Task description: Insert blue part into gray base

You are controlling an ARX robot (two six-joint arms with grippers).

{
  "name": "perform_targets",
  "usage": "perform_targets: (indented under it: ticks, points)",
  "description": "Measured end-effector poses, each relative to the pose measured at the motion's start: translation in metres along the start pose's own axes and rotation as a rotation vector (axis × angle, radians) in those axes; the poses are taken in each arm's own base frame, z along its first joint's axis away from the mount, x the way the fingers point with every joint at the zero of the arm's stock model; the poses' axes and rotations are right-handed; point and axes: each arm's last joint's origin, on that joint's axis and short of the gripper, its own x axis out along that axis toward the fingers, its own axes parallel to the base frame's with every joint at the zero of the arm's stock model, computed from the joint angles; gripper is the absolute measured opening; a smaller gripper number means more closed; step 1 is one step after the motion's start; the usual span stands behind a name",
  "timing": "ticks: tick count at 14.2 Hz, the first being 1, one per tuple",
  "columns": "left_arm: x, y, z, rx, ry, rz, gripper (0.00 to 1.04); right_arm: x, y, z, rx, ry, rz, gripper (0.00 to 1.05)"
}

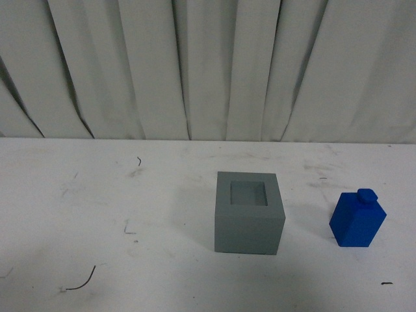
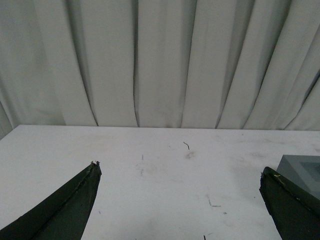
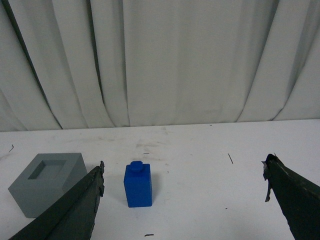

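Jaws first: both sets are spread wide and nothing is held in either. That goes for the left gripper (image 2: 180,169) and the right gripper (image 3: 184,162).

Progress-wise, basically nothing has been done yet, judging by how things lie. On the white table (image 1: 97,195) the gray base (image 1: 249,214) is sat with its square recess facing up and empty. The blue part (image 1: 357,220) is stood upright, stud on top, at about 3 o'clock from the base with a clear gap of table between them. So everything is left to do: the part has to be grasped, lifted, carried over to 9 o'clock, lined up above the recess and pushed in. It can't be told from here which end is meant to go in.

As for pose, neither arm is caught in the front view, so both are probably held back short of the work area. Both wrist cameras are aimed nearly level across the table toward the curtain (image 1: 195,65). The part is framed between the right fingers, ahead of them and untouched. Only a corner of the base is caught past one left finger.
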Motion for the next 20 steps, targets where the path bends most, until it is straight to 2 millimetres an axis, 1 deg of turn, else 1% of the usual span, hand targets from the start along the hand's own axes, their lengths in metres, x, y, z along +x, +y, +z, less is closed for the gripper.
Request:
perform_targets:
  ticks: [12, 14, 18, 20]
  points:
    - [0.0, 0.0, 0.0, 0.0, 0.0, 0.0, 0.98, 0.0, 0.0, 0.0, 0.0, 0.0, 0.0, 0.98]
    - [0.0, 0.0, 0.0, 0.0, 0.0, 0.0, 0.98, 0.002, 0.0, 0.004, 0.0, -0.031, 0.001, 0.98]
    - [0.0, 0.0, 0.0, 0.0, 0.0, 0.0, 0.98, 0.023, -0.004, 0.009, -0.023, -0.035, 0.018, 0.98]
    - [0.0, 0.0, 0.0, 0.0, 0.0, 0.0, 0.98, 0.043, -0.009, 0.023, -0.043, -0.074, 0.019, 0.98]
